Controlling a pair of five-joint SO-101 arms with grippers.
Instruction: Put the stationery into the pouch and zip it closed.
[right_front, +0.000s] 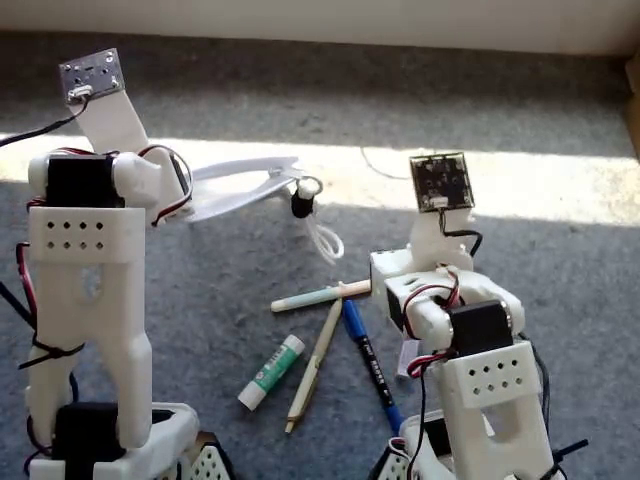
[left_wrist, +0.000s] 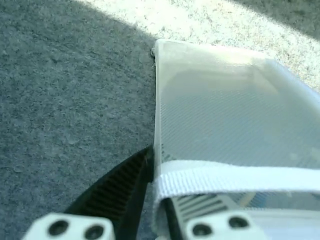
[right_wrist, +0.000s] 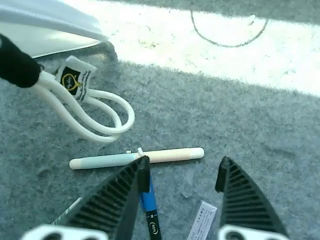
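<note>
1. Left pincer (left_wrist: 157, 176): clenched on the pouch (left_wrist: 230, 120). My dark finger lies against the outside of one side wall, and the other finger shows through the mesh from inside, just under the white woven band along the opening.
2. Pouch: pale, see-through mesh, out in front of my left arm at the edge of the sunlit strip on the carpet (right_front: 200, 290). I cannot tell if anything is inside it.
3. Black pull (right_wrist: 17, 65) with a white cord loop (right_wrist: 100, 112): at the pouch's right end, with the loop trailing over the carpet towards the pens.
4. Right pincer (right_wrist: 184, 162): released, jaws partly open, holding nothing, low over the carpet.
5. Blue pen (right_wrist: 148, 205): under my right pincer, beside one finger.
6. Pale pen (right_wrist: 135, 157): lying crosswise just past the fingertips.
7. Beige pen (right_front: 313, 367): beside the blue pen, their far ends close together.
8. Glue stick (right_front: 270, 373): near the beige pen, on the side of my left arm.
9. Paper slip (right_wrist: 202, 226): on the carpet by my right pincer.
</note>
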